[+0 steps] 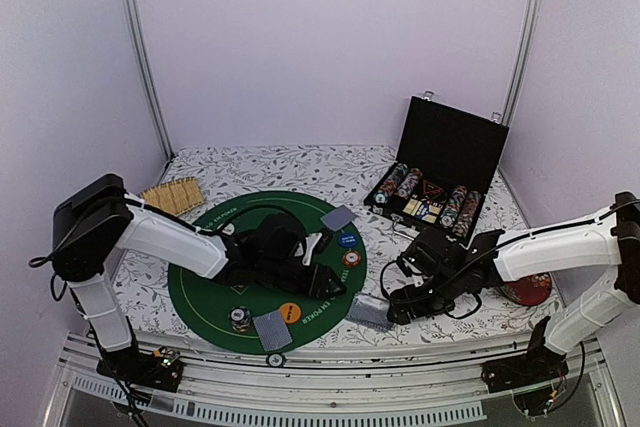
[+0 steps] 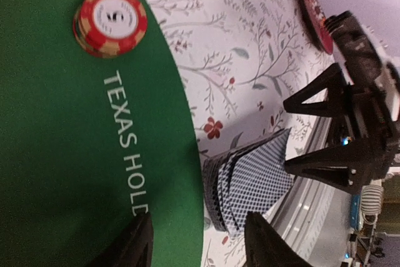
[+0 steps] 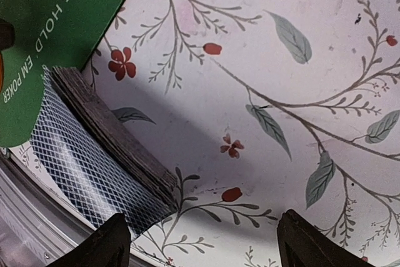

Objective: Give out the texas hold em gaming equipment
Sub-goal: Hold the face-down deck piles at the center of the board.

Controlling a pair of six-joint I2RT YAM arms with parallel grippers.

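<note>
I take the green poker mat (image 1: 205,282) as my reference. On its near edge lie face-down cards (image 1: 272,330) with blue-grey backs. A striped chip stack (image 1: 240,319) sits just left of them and an orange chip (image 1: 290,312) just beyond them.

Just off the mat's near right edge, on the floral tablecloth (image 1: 300,167), lies the deck of cards (image 1: 367,312), face down and slightly fanned. The right gripper (image 1: 400,302) hangs low right beside the deck, on the side away from the mat. In its wrist view the fingers (image 3: 103,245) stand wide apart over bare cloth, nothing between them, and the deck is off to one side.

The left gripper (image 1: 322,265) hovers over the mat's right half, pointing toward the deck. Its fingers (image 2: 134,242) are moderately parted and hold nothing.

Farther in on the mat's right side sit a red-and-cream chip (image 1: 351,258) and, just beyond it, a blue chip (image 1: 349,240). More face-down cards (image 1: 338,218) lie at the far right rim.

Well right of the mat rests a red disc (image 1: 527,289), partly hidden by the right arm. Beyond the mat to the right, an open black case (image 1: 455,142) holds rows of chips (image 1: 400,183). A bamboo mat (image 1: 172,195) lies off the far left edge.
</note>
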